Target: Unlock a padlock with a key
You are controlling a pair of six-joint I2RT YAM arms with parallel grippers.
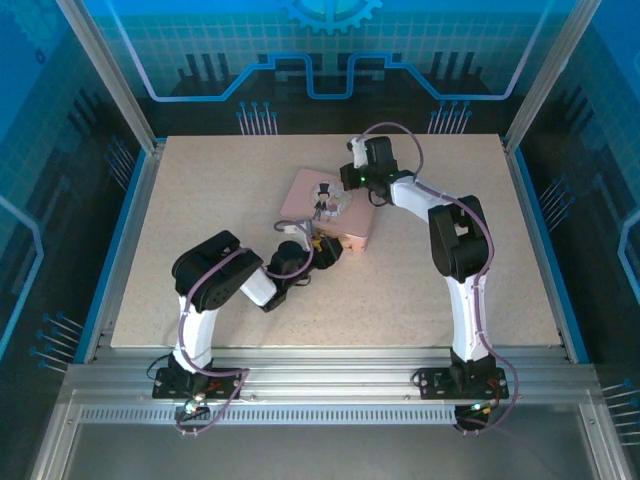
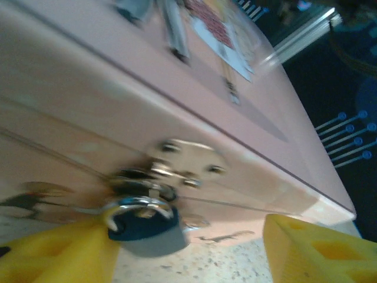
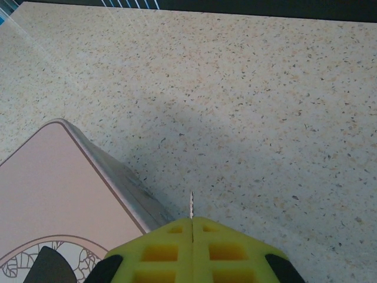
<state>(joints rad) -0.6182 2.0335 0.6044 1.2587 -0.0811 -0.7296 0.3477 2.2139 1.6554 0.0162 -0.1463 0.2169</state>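
Note:
The teal-blue padlock (image 2: 144, 229) hangs by its silver shackle from the metal hasp (image 2: 188, 165) on the front of the pink tin (image 2: 253, 147). My left gripper (image 2: 188, 256) is open at the tin's front. The left one of its yellow fingers (image 2: 59, 253) touches the padlock's side, while the other stands well apart to the right. In the top view this gripper (image 1: 322, 246) sits at the near side of the tin (image 1: 303, 195). My right gripper (image 3: 192, 221) is shut on the key (image 3: 191, 203), whose thin toothed blade sticks out past the fingertips, beyond the tin's far edge (image 3: 112, 177).
The speckled beige table (image 3: 253, 106) stretches out beyond the right gripper (image 1: 352, 162). The tin lid bears a cartoon picture (image 1: 328, 200). Metal frame posts and blue panels ring the table.

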